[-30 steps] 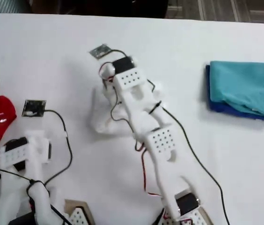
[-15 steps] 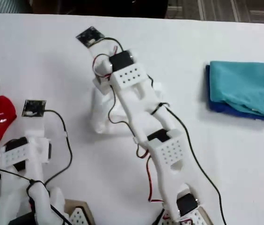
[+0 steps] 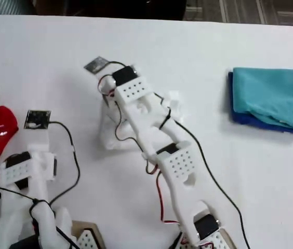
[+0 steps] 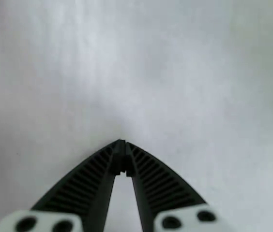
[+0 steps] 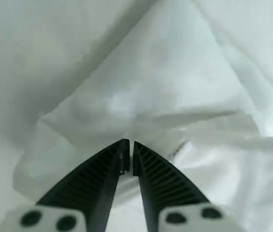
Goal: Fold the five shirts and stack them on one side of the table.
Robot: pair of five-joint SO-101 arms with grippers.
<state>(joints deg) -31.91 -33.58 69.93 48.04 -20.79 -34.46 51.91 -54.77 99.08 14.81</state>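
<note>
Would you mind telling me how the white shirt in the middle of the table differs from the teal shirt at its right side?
The white shirt lies loose and rumpled; the teal shirt is folded into a neat rectangle. The white shirt sits under the right arm, the right gripper at it; the teal shirt rests on a folded blue shirt, apart from both arms. Both are on the white table.

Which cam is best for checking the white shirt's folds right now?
Right wrist view: the white shirt sits close up, creases and layered edges plain. In the high view the shirt is largely hidden beneath the right arm and blends with the table. The left wrist view faces the tabletop.
</note>
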